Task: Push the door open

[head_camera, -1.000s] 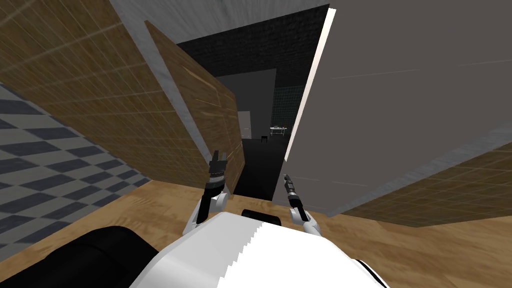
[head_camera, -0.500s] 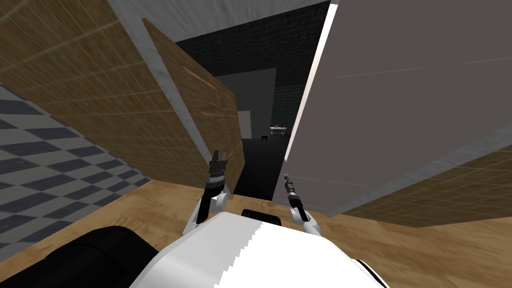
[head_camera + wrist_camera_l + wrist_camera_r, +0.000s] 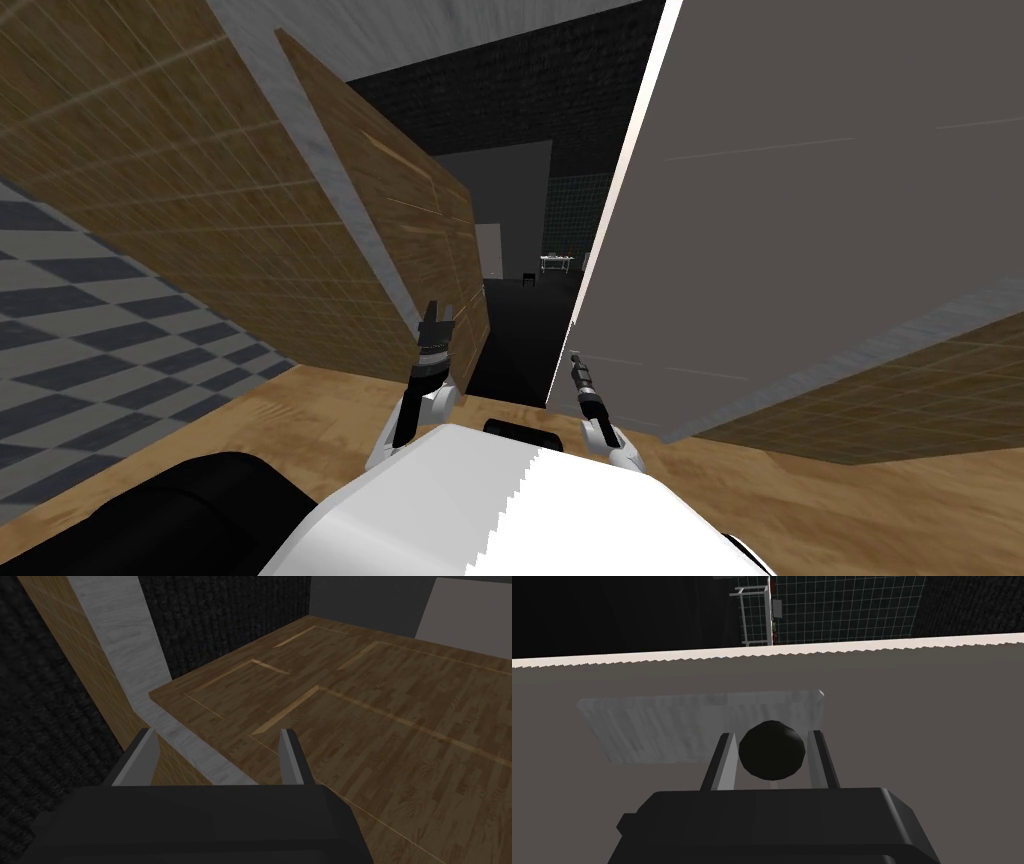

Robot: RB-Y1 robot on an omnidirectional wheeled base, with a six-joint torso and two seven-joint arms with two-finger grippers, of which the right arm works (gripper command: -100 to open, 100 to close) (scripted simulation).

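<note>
Grey door (image 3: 820, 200) on the frame's right: your right gripper (image 3: 771, 734) squeezes its black knob (image 3: 772, 752); your left gripper (image 3: 217, 732) is open.

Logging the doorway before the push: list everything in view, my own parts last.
grey door: one, grey, right of the gap.
door knob: one, black, on the grey door.
plate: one, light grey, behind the door knob.
panelled door: one, brown wood, left of the gap.
table: one, white, far beyond the gap.
checked tiles: one area, grey, far left.
left gripper: one, open, by the panelled door.
right gripper: one, shut on the door knob.
</note>
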